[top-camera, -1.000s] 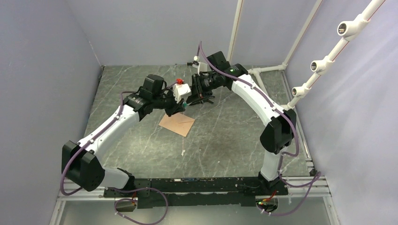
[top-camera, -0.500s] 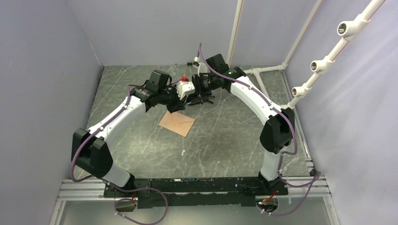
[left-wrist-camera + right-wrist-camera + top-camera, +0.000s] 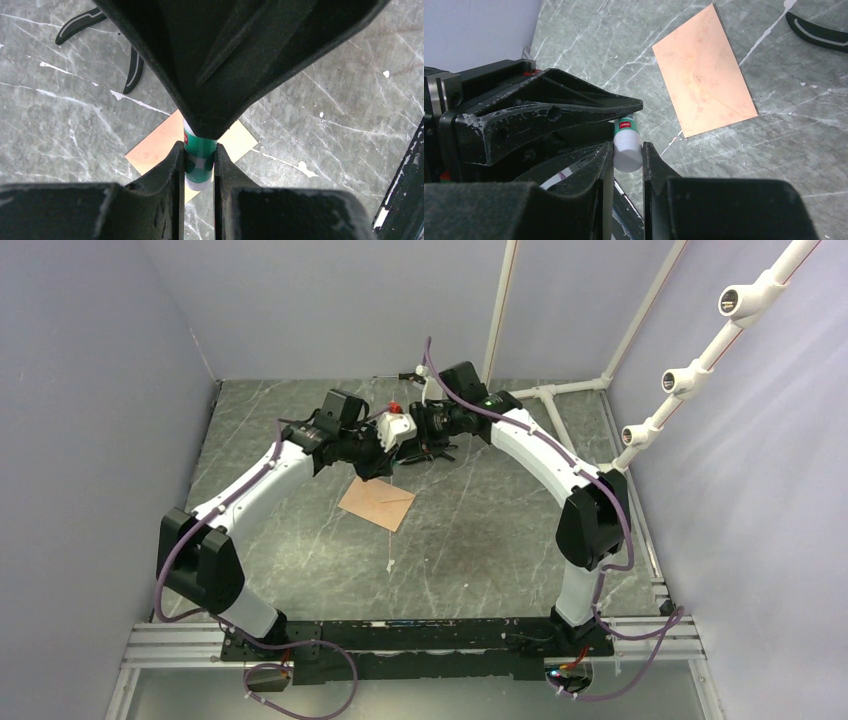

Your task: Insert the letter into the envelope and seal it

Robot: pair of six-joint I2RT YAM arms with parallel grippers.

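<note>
Both grippers pinch one glue stick above the envelope on the table.

The top view shows the two arms meeting over the far middle of the marble-patterned table (image 3: 480, 530), with the envelope (image 3: 378, 504) flat on it just in front of them, but the stick is hard to make out there. The left wrist view shows the left gripper (image 3: 199, 152) pressed on the green body of the glue stick (image 3: 200, 167), and the brown paper directly under it. The right wrist view shows the right gripper (image 3: 627, 160) closed on the white end of the same stick. It also shows faint diagonal lines on the envelope, with the flap lying down (if the letter is inside, I cannot tell). A black curved piece (image 3: 819, 30) lies on the table near the envelope.
</note>
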